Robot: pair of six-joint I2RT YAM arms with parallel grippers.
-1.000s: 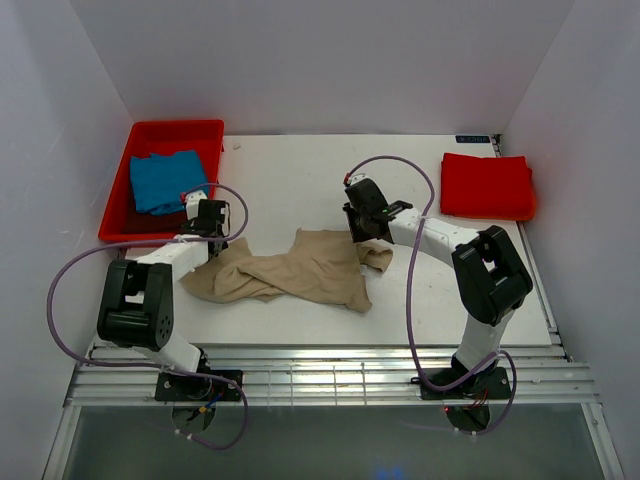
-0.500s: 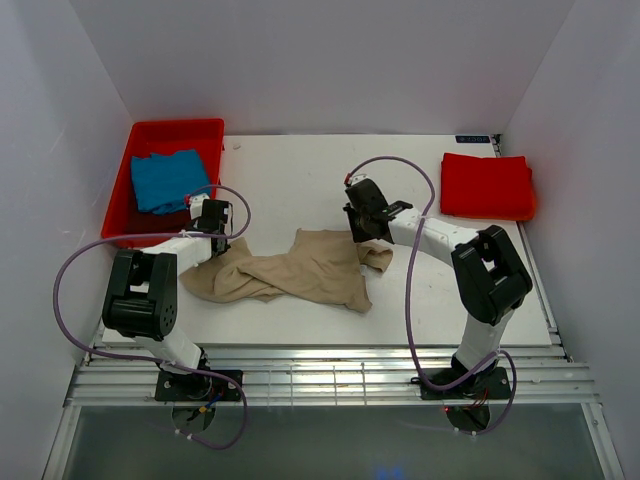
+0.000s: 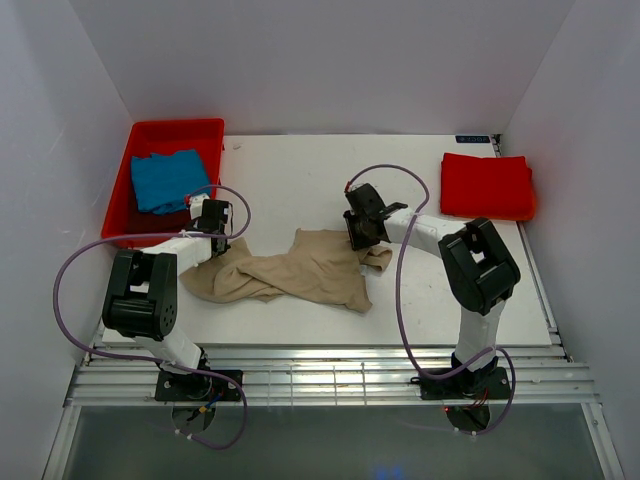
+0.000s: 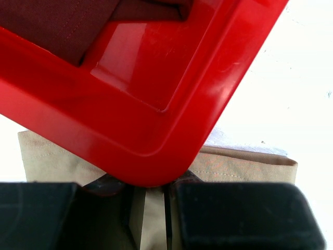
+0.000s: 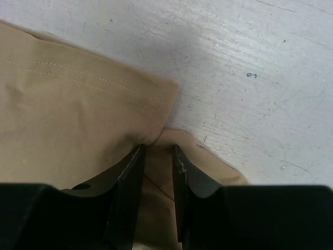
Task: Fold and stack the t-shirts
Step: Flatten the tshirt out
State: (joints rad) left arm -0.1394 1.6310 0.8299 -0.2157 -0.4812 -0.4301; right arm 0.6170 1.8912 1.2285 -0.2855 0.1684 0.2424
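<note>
The tan-beige t-shirt lies crumpled on the white table. My left gripper is at the shirt's far left corner, beside the red tray's near right corner. In the left wrist view the gripper is slightly open over tan cloth. My right gripper is at the shirt's far right edge. In the right wrist view the gripper is part open at a tan fold. The bright red t-shirt lies folded at the far right. The blue t-shirt lies in the tray.
The rigid red plastic tray stands at the far left, and its corner hangs right over my left jaws. White walls close the table in on three sides. A metal rail runs along the near edge.
The left arm swung slightly, its gripper staying at the shirt's corner. The right arm's elbow shifted left and its gripper settled lower onto the shirt's edge. The shirt has barely moved.
</note>
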